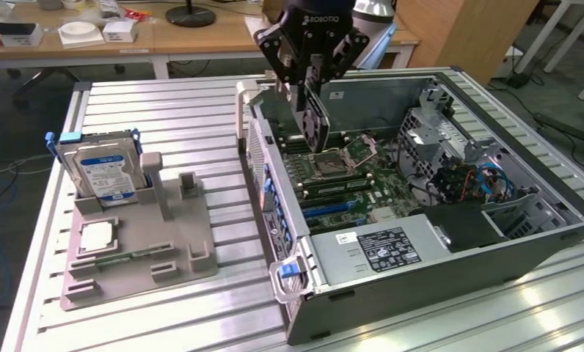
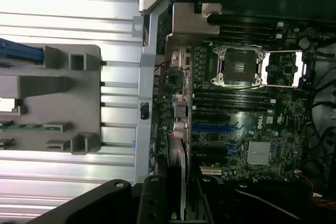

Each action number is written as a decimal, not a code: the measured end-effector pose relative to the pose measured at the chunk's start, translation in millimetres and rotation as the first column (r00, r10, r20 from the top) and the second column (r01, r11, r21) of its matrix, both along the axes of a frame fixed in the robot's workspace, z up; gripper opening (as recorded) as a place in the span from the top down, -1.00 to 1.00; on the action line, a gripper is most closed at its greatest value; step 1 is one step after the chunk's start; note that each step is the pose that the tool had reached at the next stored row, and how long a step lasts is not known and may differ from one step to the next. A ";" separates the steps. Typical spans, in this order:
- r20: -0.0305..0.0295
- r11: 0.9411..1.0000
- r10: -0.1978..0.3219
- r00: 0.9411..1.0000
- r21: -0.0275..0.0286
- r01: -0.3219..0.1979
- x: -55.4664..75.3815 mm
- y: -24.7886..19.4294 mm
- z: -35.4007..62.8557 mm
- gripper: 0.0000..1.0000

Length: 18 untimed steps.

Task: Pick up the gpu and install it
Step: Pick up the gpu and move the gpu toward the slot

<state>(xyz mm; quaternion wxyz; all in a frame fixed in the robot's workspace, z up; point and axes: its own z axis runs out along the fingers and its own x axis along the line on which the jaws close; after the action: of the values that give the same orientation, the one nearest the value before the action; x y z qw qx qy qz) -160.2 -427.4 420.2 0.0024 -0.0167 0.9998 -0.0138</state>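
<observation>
Black gpu (image 1: 318,121) upright in tool's (image 1: 309,84) pinch, below its tips, over mobo (image 1: 346,180) inside open PC case (image 1: 449,271).

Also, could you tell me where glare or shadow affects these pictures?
Exterior view: light glares off the table beside the case, while the gpu in the claw reads dark against the shaded case interior. Wrist view: the table is washed bright, the motherboard dim.
</observation>
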 end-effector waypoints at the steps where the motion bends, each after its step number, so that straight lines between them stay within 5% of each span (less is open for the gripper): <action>1: 0.000 1.000 -0.002 1.000 0.000 0.002 1.2 0.0 0.0 0.47; 18: 0.000 1.000 -0.026 1.000 0.000 0.026 6.4 0.0 0.0 0.47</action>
<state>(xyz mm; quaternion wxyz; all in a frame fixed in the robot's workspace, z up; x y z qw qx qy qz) -153.8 -427.5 420.2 0.0022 -0.0039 0.9999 -0.0138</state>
